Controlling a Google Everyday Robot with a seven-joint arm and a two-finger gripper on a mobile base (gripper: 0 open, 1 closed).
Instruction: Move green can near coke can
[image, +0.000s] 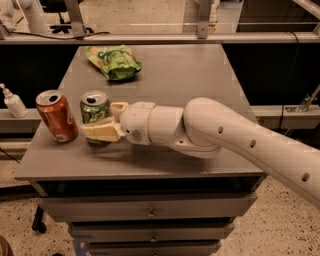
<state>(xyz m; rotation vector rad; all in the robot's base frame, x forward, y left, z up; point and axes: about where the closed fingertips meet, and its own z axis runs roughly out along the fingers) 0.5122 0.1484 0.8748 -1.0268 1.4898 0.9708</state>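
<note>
Green can in the claw, right beside the coke can

The claw (98, 120) reaches in from the right, fingers clamped front and back on the green can (94, 111). The can stands upright at the front left of the table (200, 75), just beside the coke can (56, 116) with a narrow gap between them. By my read this is the placing step, nearly done. Whether the base is down on the table or a touch above it, I cannot tell. The next move calls for a gentle set-down, then fingers opening and backing out to the right without nudging either can. White script runs down the coke can and pale patterning marks the green one, neither legible. A green snack bag (114, 61) lies at the far edge.
</note>
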